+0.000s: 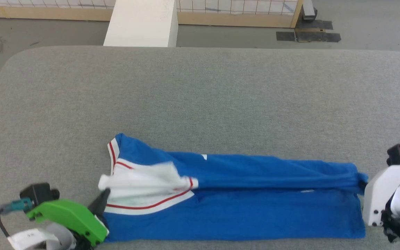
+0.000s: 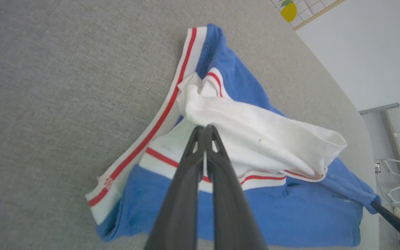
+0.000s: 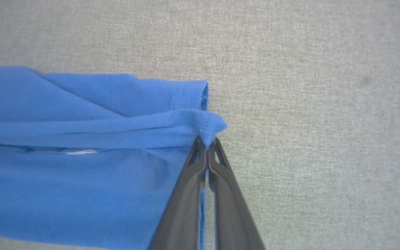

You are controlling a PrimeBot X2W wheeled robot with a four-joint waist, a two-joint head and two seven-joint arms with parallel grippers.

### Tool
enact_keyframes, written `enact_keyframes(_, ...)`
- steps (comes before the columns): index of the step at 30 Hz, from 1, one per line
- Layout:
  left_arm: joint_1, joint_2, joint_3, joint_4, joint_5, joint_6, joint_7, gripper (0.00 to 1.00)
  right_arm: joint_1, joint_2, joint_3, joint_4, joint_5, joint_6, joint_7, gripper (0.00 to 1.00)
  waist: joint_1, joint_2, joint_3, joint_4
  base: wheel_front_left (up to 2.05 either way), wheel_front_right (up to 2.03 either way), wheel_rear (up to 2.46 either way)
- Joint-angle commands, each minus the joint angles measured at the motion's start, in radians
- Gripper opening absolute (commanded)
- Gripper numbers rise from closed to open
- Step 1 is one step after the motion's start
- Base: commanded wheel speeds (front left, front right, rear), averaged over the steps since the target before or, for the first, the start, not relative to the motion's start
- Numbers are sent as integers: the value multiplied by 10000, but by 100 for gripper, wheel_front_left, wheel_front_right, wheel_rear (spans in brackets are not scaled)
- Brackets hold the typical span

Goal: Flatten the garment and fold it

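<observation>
The garment (image 1: 241,201) is a royal-blue T-shirt lying folded lengthwise in a long band near the front edge of the grey table (image 1: 200,90). Its white sleeve (image 1: 141,180) with red-and-white trim is bunched at the left end. My left gripper (image 1: 105,193) is shut on that sleeve, and the pinch on the white fold (image 2: 221,114) is plain at the left gripper (image 2: 204,129). My right gripper (image 3: 207,141) is shut on the blue hem corner (image 3: 214,125) at the garment's right end, beside the white wrist housing (image 1: 380,194). The print side is hidden.
A white box (image 1: 141,22) stands beyond the table's far edge, with a wooden-framed grid fence (image 1: 238,8) behind it. Dark tape patches (image 1: 307,34) mark the floor at the back right. Bare grey tabletop stretches behind the garment.
</observation>
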State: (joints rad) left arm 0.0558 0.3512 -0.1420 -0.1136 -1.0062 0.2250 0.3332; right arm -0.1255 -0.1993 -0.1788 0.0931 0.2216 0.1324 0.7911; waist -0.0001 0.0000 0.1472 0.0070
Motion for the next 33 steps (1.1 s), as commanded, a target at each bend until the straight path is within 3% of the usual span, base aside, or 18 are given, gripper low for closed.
enact_keyframes(1,188,5,-10,117,23,96,22,0,181,70,-45,94,55,-17,-81,0,1,0,-51,-8,0,0,0)
enact_keyframes(3,272,-12,-118,361,22,188,159,0,294,141,-40,219,56,-17,-163,0,1,0,-118,-19,0,0,0)
enact_keyframes(4,299,-12,-159,510,37,242,208,0,362,182,-36,295,70,-17,-210,18,1,0,-176,-28,0,0,0)
enact_keyframes(5,318,23,-189,643,102,324,241,10,419,194,-17,336,77,-17,-251,57,1,0,-203,-36,0,0,0)
enact_keyframes(6,337,67,-231,793,160,401,299,84,484,211,15,389,116,-17,-295,100,1,0,-263,-56,0,0,0)
enact_keyframes(7,344,90,-232,887,201,452,298,100,538,227,7,423,152,-17,-338,100,1,0,-327,-67,0,0,0)
enact_keyframes(12,333,482,-144,993,658,848,220,100,977,268,-327,34,418,-17,-722,100,1,0,-697,-34,0,0,0)
enact_keyframes(16,31,917,115,503,1440,966,-598,100,1359,312,-752,-789,665,-17,-761,100,1,0,-833,-1,0,0,0)
enact_keyframes(21,-706,1333,63,228,2796,426,-2406,100,1344,258,-1055,-1597,772,-17,-350,100,1,0,-773,16,0,0,0)
enact_keyframes(27,-1531,1187,-116,701,4006,-296,-5075,100,909,17,-466,-1308,417,-17,435,100,1,0,-310,26,0,0,0)
enact_keyframes(33,-2205,1032,-422,1058,5062,-686,-5857,100,287,-145,268,-385,27,-17,657,100,1,0,330,123,0,0,0)
